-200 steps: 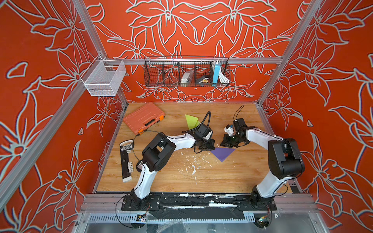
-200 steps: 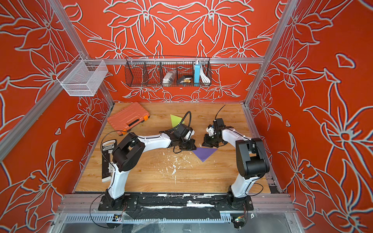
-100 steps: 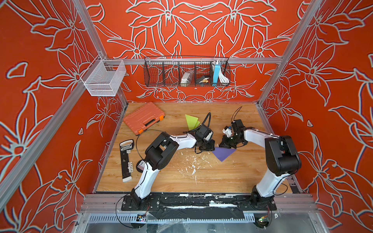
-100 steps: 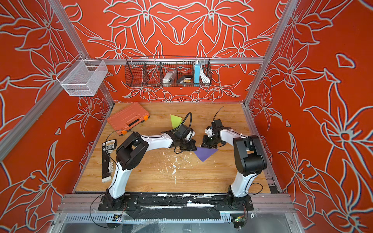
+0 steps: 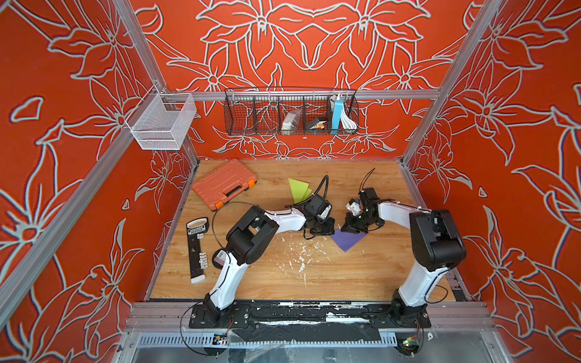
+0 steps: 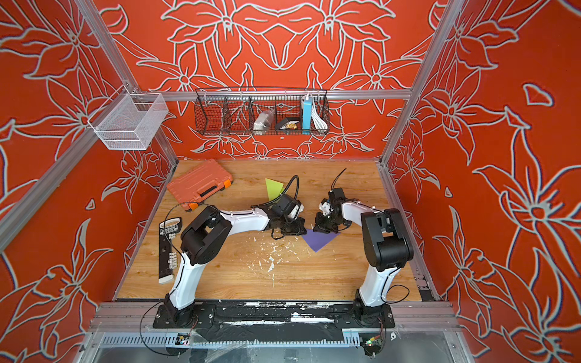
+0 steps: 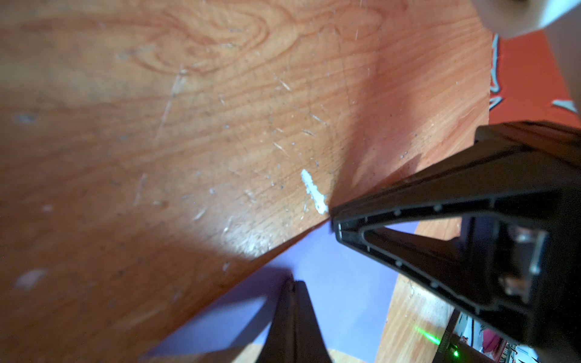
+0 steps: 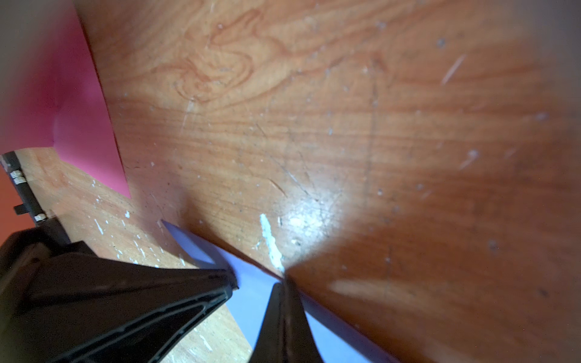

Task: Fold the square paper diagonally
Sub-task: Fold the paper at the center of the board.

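The purple paper (image 5: 348, 241), already folded into a triangle, was seen lying flat on the bench (image 5: 330, 279), its long folded edge turned toward the back wall. The left fingers (image 7: 294, 320) were pressed fully together with nothing held between them, their tips set down on the paper near that edge. The right fingers (image 8: 284, 320) were likewise closed and empty, their tips planted on the same edge, near the left ones.
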{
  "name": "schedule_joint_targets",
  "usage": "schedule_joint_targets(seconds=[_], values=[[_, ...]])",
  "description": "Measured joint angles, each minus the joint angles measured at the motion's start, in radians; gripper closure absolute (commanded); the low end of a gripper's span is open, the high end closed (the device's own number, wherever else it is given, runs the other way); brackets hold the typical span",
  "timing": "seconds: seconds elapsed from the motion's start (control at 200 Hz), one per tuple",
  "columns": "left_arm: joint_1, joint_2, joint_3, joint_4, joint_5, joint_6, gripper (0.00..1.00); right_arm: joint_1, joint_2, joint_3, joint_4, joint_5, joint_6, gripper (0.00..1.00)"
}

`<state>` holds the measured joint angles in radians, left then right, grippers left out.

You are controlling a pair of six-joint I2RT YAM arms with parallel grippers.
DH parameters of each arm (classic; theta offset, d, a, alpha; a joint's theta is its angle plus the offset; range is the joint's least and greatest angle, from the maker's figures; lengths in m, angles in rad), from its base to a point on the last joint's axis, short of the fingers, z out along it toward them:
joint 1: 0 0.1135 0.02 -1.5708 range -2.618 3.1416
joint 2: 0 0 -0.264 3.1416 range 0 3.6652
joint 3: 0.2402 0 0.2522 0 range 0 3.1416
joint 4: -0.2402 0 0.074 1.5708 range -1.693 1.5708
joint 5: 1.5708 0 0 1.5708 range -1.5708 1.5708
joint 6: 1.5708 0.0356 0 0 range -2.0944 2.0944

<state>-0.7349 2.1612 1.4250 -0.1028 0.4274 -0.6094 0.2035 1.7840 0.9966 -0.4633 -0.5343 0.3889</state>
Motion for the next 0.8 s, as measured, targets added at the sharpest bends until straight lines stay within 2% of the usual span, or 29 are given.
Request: schedule_joint_targets(seconds=[0.801], values=[[0.018, -0.006, -0.027, 0.030, 0.005, 0.000, 1.00, -0.130, -0.109, -0.085, -0.064, 0.115, -0.033, 1.00]])
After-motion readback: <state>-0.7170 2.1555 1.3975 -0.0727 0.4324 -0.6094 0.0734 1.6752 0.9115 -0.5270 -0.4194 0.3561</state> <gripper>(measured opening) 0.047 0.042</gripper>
